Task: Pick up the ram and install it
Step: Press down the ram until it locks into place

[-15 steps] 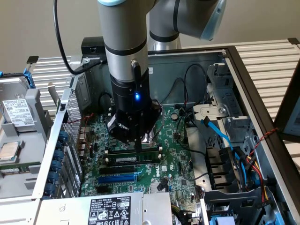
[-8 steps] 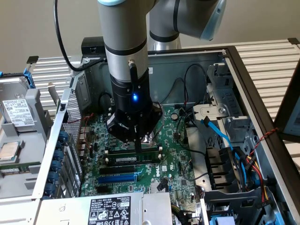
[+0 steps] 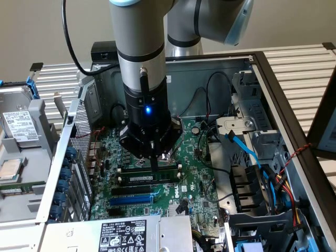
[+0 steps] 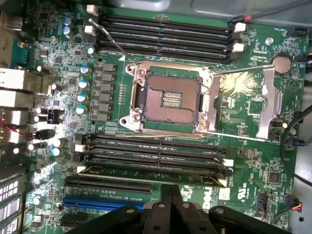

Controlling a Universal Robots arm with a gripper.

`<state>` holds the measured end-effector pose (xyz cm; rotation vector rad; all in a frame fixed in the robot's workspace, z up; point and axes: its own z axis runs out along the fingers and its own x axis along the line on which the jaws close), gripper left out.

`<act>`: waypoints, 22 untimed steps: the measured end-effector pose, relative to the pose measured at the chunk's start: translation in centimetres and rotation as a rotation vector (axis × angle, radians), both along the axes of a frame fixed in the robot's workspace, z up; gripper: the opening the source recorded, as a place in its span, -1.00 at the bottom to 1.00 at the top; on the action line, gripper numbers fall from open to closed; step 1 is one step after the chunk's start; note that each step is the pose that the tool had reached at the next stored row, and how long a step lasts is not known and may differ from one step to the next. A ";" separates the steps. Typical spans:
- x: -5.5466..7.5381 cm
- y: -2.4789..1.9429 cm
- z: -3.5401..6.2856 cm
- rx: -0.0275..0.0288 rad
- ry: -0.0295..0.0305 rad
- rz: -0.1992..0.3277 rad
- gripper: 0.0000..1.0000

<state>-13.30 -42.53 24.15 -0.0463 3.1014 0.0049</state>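
Note:
The ram (image 3: 149, 178) is a thin green stick with a white label. It stands on edge in a long black memory slot, two slots from the blue expansion slot (image 3: 131, 199). In the wrist view the ram (image 4: 151, 174) runs between the white latches of that slot. My gripper (image 3: 157, 164) points straight down over the stick's middle with its fingers shut together and nothing between them. In the wrist view the gripper (image 4: 170, 191) sits close beside the stick. I cannot tell whether the tips touch it.
The motherboard (image 3: 197, 181) lies in an open computer case. The bare CPU socket (image 4: 168, 100) has several more black memory slots (image 4: 165, 34) on its other side. Cables, one of them blue (image 3: 247, 152), and a drive bay crowd the exterior view's right. A labelled metal box (image 3: 126, 233) lies in front.

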 end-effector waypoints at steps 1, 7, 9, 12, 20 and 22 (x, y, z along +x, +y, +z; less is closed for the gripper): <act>0.0 0.00 0.00 0.0000 0.0000 -0.017 -0.80; 0.0 0.00 -0.02 -0.0001 0.0001 -0.119 -0.80; 0.0 0.00 -0.02 -0.0001 0.0001 -0.152 -0.80; 0.0 0.00 -0.03 -0.0001 0.0000 -0.203 -0.80; 0.0 0.00 -0.04 0.0045 0.0005 -0.253 -0.80; 0.0 0.00 -0.04 0.0062 0.0008 -0.254 -0.80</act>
